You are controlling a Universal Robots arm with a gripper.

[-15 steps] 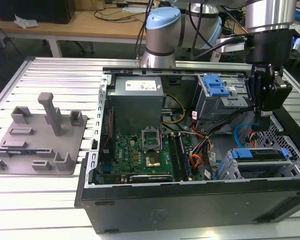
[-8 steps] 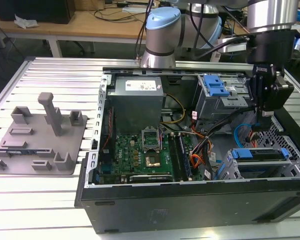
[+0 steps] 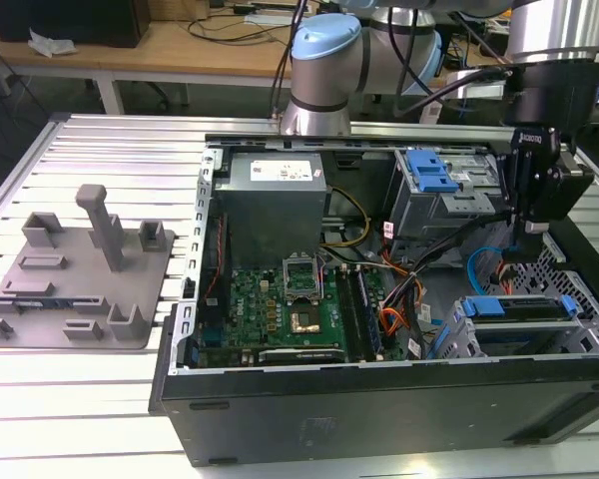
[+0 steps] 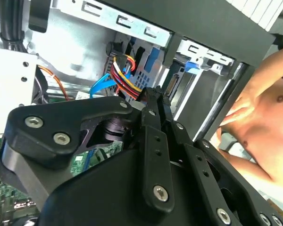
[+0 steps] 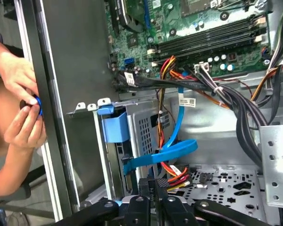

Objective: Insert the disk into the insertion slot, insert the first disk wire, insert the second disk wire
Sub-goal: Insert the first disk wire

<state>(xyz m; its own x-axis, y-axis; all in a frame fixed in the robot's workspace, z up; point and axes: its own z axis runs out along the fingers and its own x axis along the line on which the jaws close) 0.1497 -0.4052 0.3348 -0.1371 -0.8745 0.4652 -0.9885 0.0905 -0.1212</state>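
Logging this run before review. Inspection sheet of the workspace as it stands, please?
Surface: slotted aluminium table carrying an open computer case.
Job's things: disk in its blue carrier sits in the insertion slot, at the exterior view's right.
Clutter: grey fixture plate with posts, beside the case.
Grippers: gripper is down inside the case by the slot, right next to the red-yellow-black wire bundle.
Cables: blue flat cable loops beside the slot; whether its end is plugged in cannot be told.
Surroundings: a person's hands just outside the case wall; wooden bench behind.
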